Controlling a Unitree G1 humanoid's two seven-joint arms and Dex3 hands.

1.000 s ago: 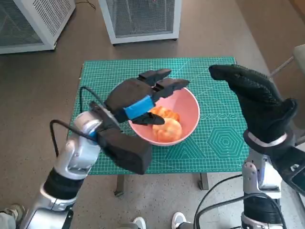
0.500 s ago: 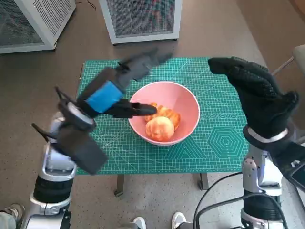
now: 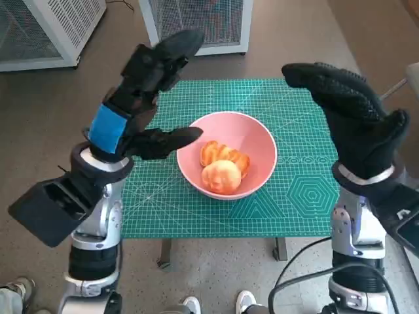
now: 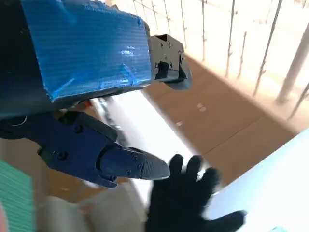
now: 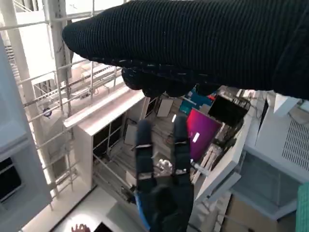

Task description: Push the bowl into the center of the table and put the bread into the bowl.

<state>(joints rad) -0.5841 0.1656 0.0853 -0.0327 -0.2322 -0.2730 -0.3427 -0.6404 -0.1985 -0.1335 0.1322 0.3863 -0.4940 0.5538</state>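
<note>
A pink bowl (image 3: 256, 145) stands near the middle of the green cutting mat (image 3: 294, 196), with two golden bread rolls (image 3: 221, 167) inside it. My left hand (image 3: 141, 95) is raised above the mat's left side, fingers spread and holding nothing. My right hand (image 3: 347, 118) in its black glove is raised over the mat's right side, fingers apart and empty. In the left wrist view the taped left hand (image 4: 87, 58) fills the upper part and the gloved right hand (image 4: 186, 198) shows beyond it. The right wrist view shows the glove (image 5: 203, 43) and the left hand (image 5: 161, 193) farther off.
Two white mesh-sided cabinets (image 3: 196, 23) (image 3: 46, 29) stand on the floor beyond the table. A person's shoes (image 3: 219, 304) show at the near edge, with another shoe (image 3: 16, 291) at the lower left. A cable (image 3: 298, 271) hangs by my right arm.
My left hand has lifted out of the bowl, up and to the left, leaving the bread in the bowl. The right hand has barely moved.
</note>
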